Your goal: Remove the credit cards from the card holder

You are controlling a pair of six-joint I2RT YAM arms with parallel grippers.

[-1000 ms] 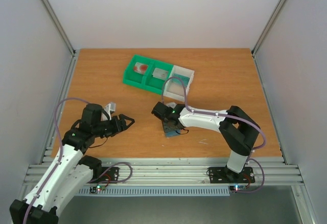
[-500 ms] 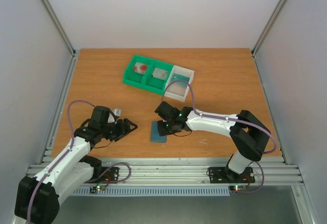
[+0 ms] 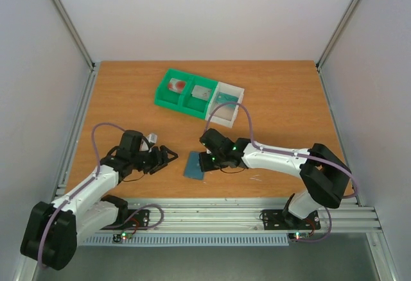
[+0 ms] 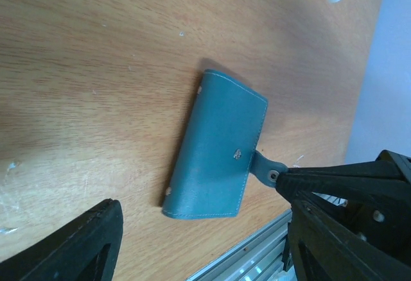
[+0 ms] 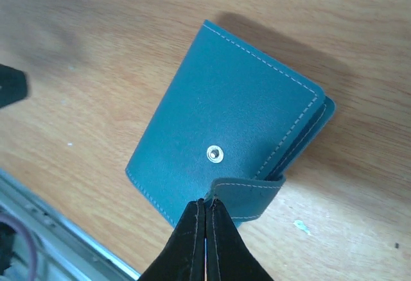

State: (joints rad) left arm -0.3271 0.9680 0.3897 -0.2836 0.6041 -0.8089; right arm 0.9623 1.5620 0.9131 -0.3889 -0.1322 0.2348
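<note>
1. We judge extraction finished: credit cards (image 3: 202, 92) sit in the bin tray (image 3: 168, 99), the closed card holder (image 3: 194, 165) on the table (image 3: 289, 108) near it.
2. Fully closed, the right tool (image 5: 205, 205) pinches its strap (image 5: 247, 197); the left tool (image 3: 170, 157) gapes empty.
3. Next: bring the holder to the left tool.

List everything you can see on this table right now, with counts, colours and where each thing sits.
card holder: one, teal-blue, closed, flat on the table near the front edge
credit cards: three seen, one pink-white with red, one grey, each in a green tray compartment, one teal in the white bin
green tray: one, far centre, white bin at its right end
table: one, orange-brown wood
left gripper: black, open, left of the holder
right gripper: black, shut, tips at the holder's strap
</note>
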